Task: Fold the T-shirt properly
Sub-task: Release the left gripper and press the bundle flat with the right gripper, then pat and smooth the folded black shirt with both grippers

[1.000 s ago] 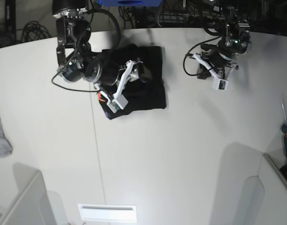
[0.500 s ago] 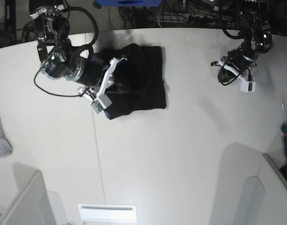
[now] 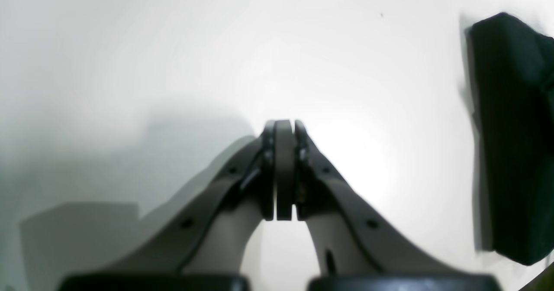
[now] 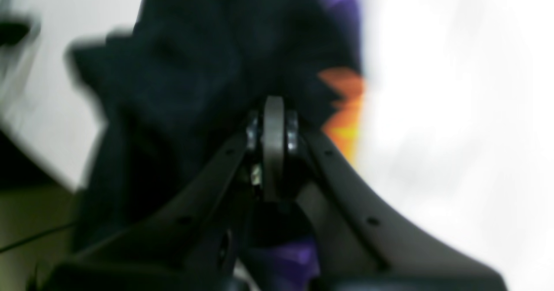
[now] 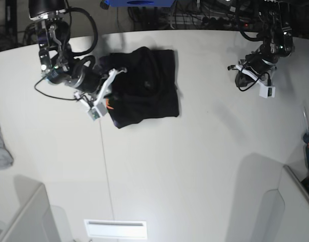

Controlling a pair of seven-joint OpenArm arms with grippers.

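The black T-shirt [image 5: 149, 98] apparently lies outside any container.

Right wrist view motion-blurred, whites glaring.

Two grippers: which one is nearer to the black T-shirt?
The right gripper, on the base view's left, beside the T-shirt's printed edge; the left gripper is far off.

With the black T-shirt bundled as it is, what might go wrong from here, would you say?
The closed right fingers hover well above the black T-shirt and might drag its layers if they dip. The orange print peeks out at one edge, so the fold may end up uneven.
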